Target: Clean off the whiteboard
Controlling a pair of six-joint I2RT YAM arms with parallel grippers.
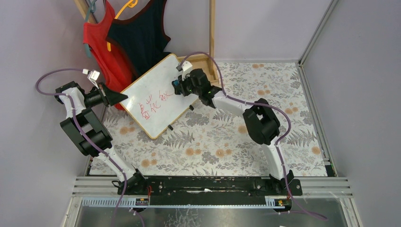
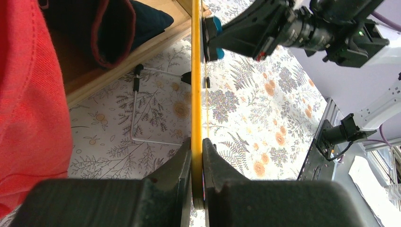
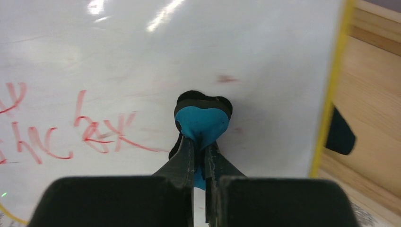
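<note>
Right jaws — eraser [image 3: 202, 124] — red-scribbled whiteboard [image 3: 142, 56]

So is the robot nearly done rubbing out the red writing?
Not yet. The left gripper is clamped on the whiteboard edge, and the right gripper presses a blue eraser against it. Around the eraser the board is blank except for faint pink smudges, maybe already wiped. The red writing is left to wipe.

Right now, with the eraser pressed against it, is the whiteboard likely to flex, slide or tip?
Probably stiff: the whiteboard looks thin edge-on but framed. Unlikely to tip, since the left gripper clamps its edge. The glossy face may let the blue eraser, pinched by the right gripper, glide easily.
</note>
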